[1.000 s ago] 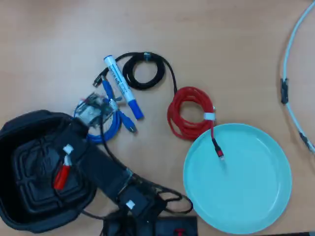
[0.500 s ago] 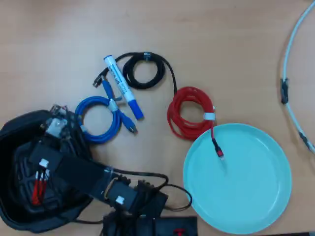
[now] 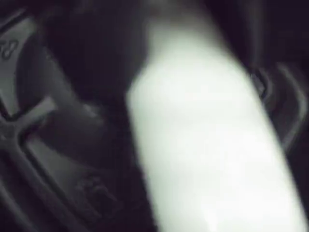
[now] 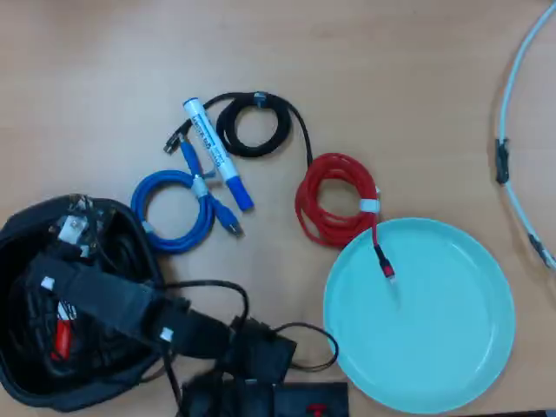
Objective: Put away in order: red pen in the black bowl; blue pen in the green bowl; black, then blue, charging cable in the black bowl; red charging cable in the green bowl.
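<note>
The wooden table (image 4: 391, 78) is light brown. The arm reaches into the big black plastic tub (image 4: 17, 382), where the red pen (image 4: 61, 340) lies. The wrist view shows only a blurry white shape; whether the gripper's jaws are apart, I cannot tell. The white blue-capped pen (image 4: 217, 155) lies farther off.

The black bowl (image 4: 17, 382), a squarish tub with rounded corners, sits at the near left of the overhead view; a bit of the red pen (image 4: 62, 340) shows inside it, mostly covered. The wrist view is too blurred to add more. The blue pen (image 4: 216, 154) lies flat and diagonal, far of centre, cap toward the near right. The red cable (image 4: 334, 201) is coiled at centre, its plug end lying over the rim of the green bowl (image 4: 452, 347), a round pale dish at near right.
</note>
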{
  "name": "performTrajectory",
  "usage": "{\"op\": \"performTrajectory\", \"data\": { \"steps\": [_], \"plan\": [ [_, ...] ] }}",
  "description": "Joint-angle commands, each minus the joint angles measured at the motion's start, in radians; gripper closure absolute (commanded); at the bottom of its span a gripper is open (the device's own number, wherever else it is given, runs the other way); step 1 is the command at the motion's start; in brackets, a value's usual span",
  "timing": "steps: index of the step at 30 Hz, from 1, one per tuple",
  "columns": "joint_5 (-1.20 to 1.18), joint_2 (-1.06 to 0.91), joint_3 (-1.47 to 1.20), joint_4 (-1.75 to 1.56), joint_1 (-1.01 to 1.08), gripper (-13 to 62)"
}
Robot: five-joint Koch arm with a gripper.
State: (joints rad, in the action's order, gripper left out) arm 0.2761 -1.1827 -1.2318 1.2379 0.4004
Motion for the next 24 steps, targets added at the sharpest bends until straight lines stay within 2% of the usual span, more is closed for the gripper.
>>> {"op": "performTrajectory", "data": {
  "steps": [1, 7, 14, 18, 24],
  "plan": [
    [0.029, 0.003, 0.005, -0.04, 0.0, 43.6],
    [0.135, 0.003, -0.075, -0.04, 0.015, 33.4],
    [0.146, 0.003, -0.095, -0.037, 0.031, 23.3],
    [0.147, 0.0, -0.114, -0.032, 0.029, 20.3],
    [0.176, -0.021, -0.098, 0.031, 0.028, 21.1]
  ]
}}
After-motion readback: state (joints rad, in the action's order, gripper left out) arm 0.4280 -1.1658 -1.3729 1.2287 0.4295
